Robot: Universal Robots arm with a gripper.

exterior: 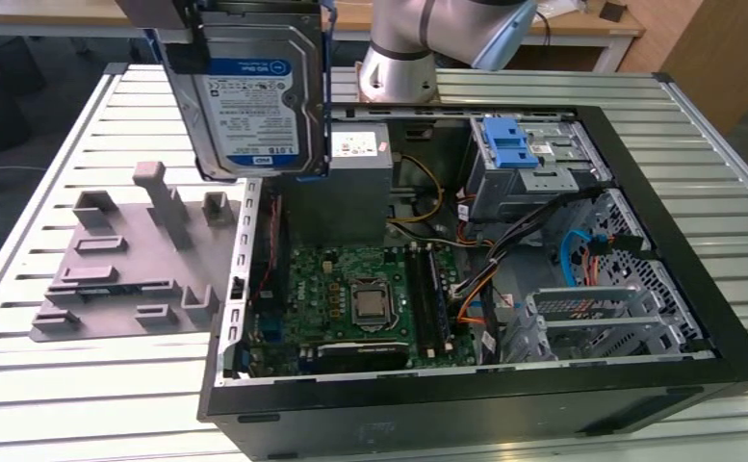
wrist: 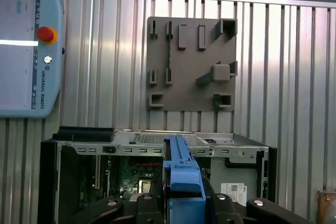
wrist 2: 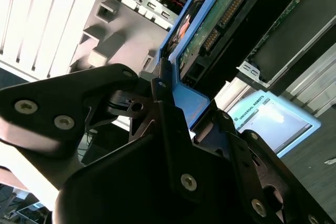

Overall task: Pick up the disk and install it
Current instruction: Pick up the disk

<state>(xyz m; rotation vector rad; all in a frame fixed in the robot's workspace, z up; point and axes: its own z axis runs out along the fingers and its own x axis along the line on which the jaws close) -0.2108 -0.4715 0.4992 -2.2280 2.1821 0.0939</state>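
Ribbed aluminium tabletop (exterior: 91,404) carries an open desktop computer case (exterior: 477,423) lying on its side, with a grey fixture plate (exterior: 116,279) just beside it. A pale robot arm (exterior: 445,38) rises behind the case. The jaws are closed on the disk (exterior: 251,96), clamping the end of its blue carrier frame (wrist 2: 191,98) and holding it in the air, clear of the tabletop and the case. The disk hangs straight down from the jaws, standing on edge, its white-and-blue label turned toward the exterior view. In the second wrist view its green circuit-board side (wrist 2: 220,19) runs away from the jaws inside the blue frame. In the first wrist view the carrier's blue edge (wrist: 181,171) stands between the jaws.

Below the jaws, the near wall of the case and the neighbouring edge of the fixture plate lie under the hanging disk; one pair of the plate's slots holds a thin memory stick, and the other pockets stand unoccupied. Inside the case, the green motherboard (exterior: 348,289) with its processor socket (exterior: 371,304) lies below and off to one side of the jaws. The grey power supply box (exterior: 354,183) sits nearer the held disk. A metal drive cage (exterior: 534,178) with a blue latch (exterior: 507,142) stands well apart from the jaws, in the case's far corner. A teach pendant (wrist: 26,51) rests on the tabletop beyond the case.
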